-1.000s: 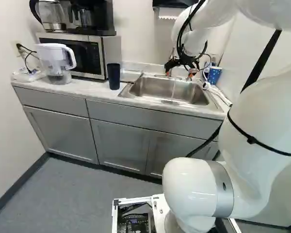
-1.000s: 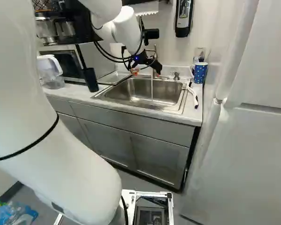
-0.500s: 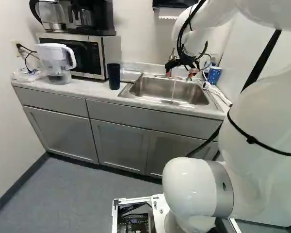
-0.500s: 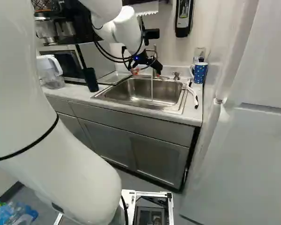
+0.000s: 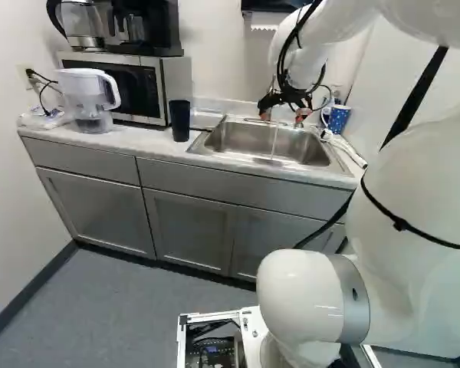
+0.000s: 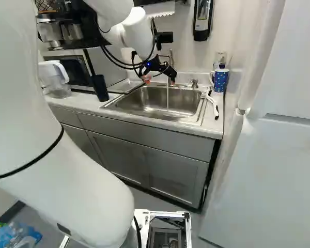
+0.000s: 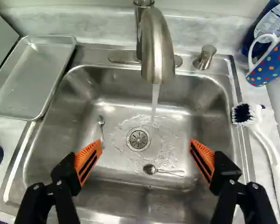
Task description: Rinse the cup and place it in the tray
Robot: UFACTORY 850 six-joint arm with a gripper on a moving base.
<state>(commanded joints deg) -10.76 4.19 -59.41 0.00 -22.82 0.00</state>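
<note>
Above the sink (image 5: 238,146) hangs my gripper (image 5: 282,120), open and empty. In the wrist view the gripper (image 7: 145,142) has its orange pads wide apart over the basin. Water (image 7: 155,98) runs from the faucet (image 7: 157,46) ahead of the fingers, near the drain. A dark cup (image 5: 180,121) stands upright on the counter left of the sink in the left base view; only its edge shows in the wrist view. A blue dotted mug (image 6: 220,80) stands at the sink's far right corner in the right base view. The metal tray (image 7: 30,77) beside the sink is bare.
Two spoons, one of them (image 7: 163,171), lie in the basin. A white brush (image 7: 270,154) lies beside the sink near a soap pump (image 7: 205,57). A water pitcher (image 5: 90,100) and a microwave (image 5: 130,84) stand beyond the dark cup.
My gripper has shifted slightly toward the left in both base views, still open. The base, the dark cup and the mug have not moved; water keeps running.
</note>
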